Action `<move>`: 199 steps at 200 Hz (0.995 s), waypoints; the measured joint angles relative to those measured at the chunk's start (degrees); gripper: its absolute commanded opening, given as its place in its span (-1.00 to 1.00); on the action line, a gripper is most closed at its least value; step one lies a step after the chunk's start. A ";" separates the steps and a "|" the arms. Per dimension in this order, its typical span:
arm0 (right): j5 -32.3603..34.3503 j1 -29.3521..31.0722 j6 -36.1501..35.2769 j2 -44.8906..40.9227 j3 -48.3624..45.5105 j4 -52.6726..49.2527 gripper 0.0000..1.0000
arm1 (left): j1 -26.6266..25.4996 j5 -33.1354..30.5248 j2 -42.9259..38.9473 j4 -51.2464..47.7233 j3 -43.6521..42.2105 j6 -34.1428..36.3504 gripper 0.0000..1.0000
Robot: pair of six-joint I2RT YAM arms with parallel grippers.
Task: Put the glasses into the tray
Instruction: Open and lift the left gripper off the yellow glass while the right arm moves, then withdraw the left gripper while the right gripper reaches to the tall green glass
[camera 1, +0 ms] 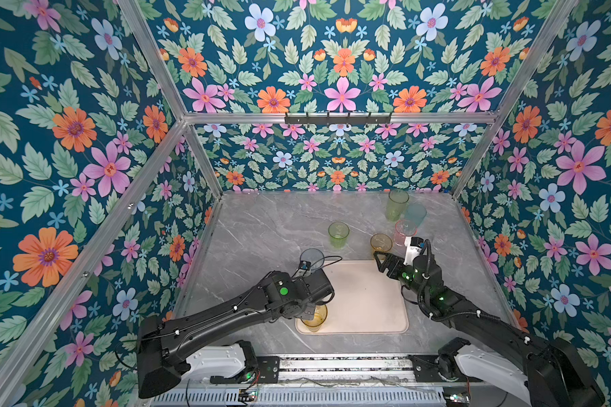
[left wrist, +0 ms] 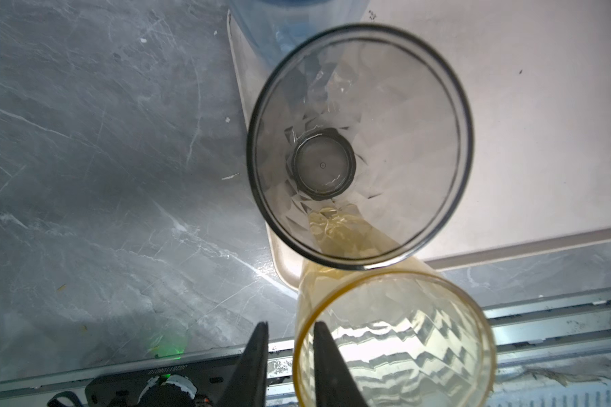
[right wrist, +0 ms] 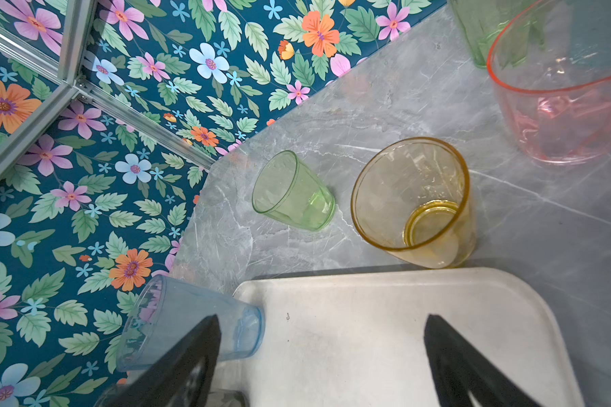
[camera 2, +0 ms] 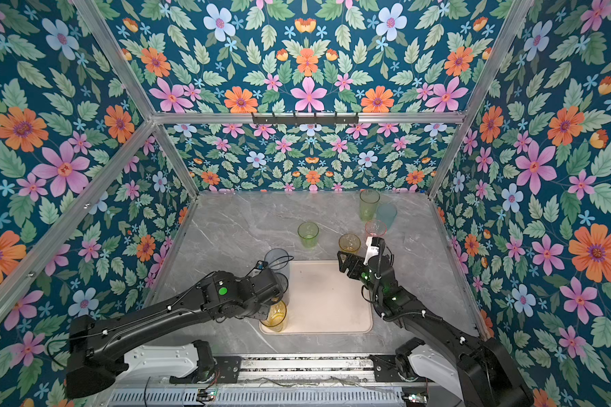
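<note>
The beige tray [camera 1: 367, 303] [left wrist: 526, 123] lies at the front middle of the table. On its left side stand a tall yellow glass [camera 1: 314, 319] [left wrist: 395, 338], a smoke grey glass [left wrist: 358, 144] and a blue glass [camera 1: 312, 259] [right wrist: 187, 320]. My left gripper [left wrist: 290, 324] straddles the yellow glass's rim, one finger inside and one outside, slightly open with gaps on both sides. My right gripper [camera 1: 381, 262] [right wrist: 322, 317] hangs open and empty over the tray's far right corner. An amber glass [camera 1: 381, 244] [right wrist: 415, 201] stands just beyond it.
On the table behind the tray stand a short green glass [camera 1: 338, 234] [right wrist: 293, 192], a pink glass [camera 1: 404, 230] [right wrist: 565, 105], a teal glass [camera 1: 415, 215] and a tall green glass [camera 1: 397, 204]. Floral walls close in the table on three sides.
</note>
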 measured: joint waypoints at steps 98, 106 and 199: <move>0.61 0.00 0.00 -0.90 0.26 -1.40 0.84 | 4.35 -4.15 4.35 -3.63 15.56 5.33 -0.20; 0.68 0.00 0.00 -1.03 0.63 -1.88 0.83 | 5.27 -4.22 5.01 -3.61 16.94 6.29 -0.18; 5.68 0.00 -4.52 -0.79 19.17 -21.62 0.84 | 21.79 -0.94 10.51 4.98 25.44 21.16 0.01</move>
